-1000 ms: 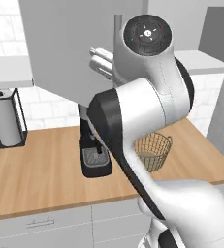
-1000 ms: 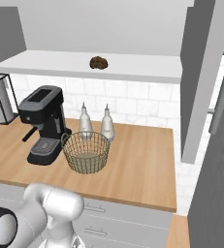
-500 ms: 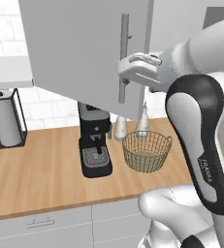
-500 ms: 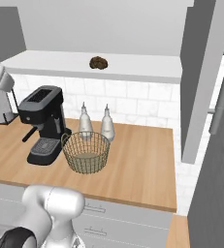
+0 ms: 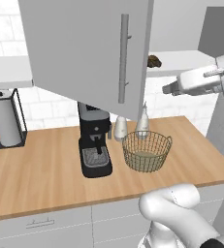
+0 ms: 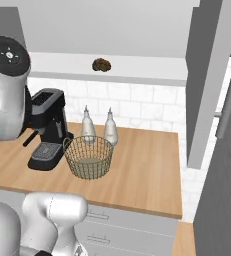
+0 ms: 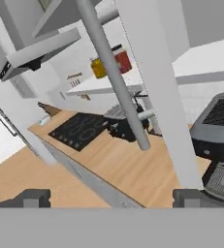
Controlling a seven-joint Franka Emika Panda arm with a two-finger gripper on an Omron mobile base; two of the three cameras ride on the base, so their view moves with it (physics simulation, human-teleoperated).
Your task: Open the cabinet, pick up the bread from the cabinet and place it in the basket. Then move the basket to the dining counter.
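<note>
The cabinet's left door [image 5: 84,53] stands swung open toward me, its long bar handle [image 5: 124,58] facing out. The right door [image 6: 207,80] is open too. On the white inner shelf [image 6: 137,70] lies the small dark bread [image 5: 153,61] [image 6: 102,65]. Below it on the wood worktop sits the tan wire basket [image 5: 146,151] [image 6: 89,157], with no bread in it. My gripper [image 5: 170,89] hovers right of the open door, level with the shelf and a little right of the bread. Its jaws are open, nothing between the fingertips [image 7: 33,197]. In the hand view the door's handle [image 7: 113,72] runs close ahead.
A black coffee machine [image 5: 95,140] stands left of the basket, with two bottles [image 6: 98,127] behind it against the tiled wall. A paper towel holder [image 5: 7,121] stands at the far left. A stove [image 7: 79,128] lies further along. My arm's elbow [image 6: 4,90] looms at the left.
The arm has swung from in front of the coffee machine to the right. The hand left the door handle and moved past the door's edge toward the shelf. The left door has shifted slightly; the right door has not moved.
</note>
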